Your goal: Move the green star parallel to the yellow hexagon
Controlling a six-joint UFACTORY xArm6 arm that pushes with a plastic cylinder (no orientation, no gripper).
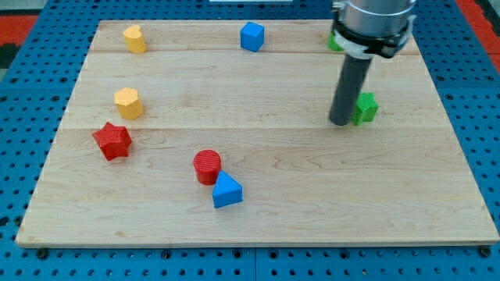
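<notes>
1. Wooden board (258, 211) lay on blue pegboard (23, 94).
2. My tip (340, 122), a bare rod grasping nothing, touched the green star (365, 108) on its left side, at the view's right.
3. Yellow hexagon (127, 102) sat far left; red star (112, 140), red cylinder (207, 166) and blue triangle (226, 190) lay below the open stretch between.

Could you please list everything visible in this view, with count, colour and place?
Wooden board: one, light wood, fills the view.
Pegboard surface: blue, around the board.
Green star: one, right of centre, partly hidden by the rod.
Green block: one, top right, mostly hidden.
Blue cube: one, top centre.
Yellow block: one, top left.
Yellow hexagon: one, left side.
Red star: one, below the hexagon.
Red cylinder: one, lower centre.
Blue triangle: one, touching the cylinder's lower right.
My tip: dark rod, against the star's left side.
</notes>
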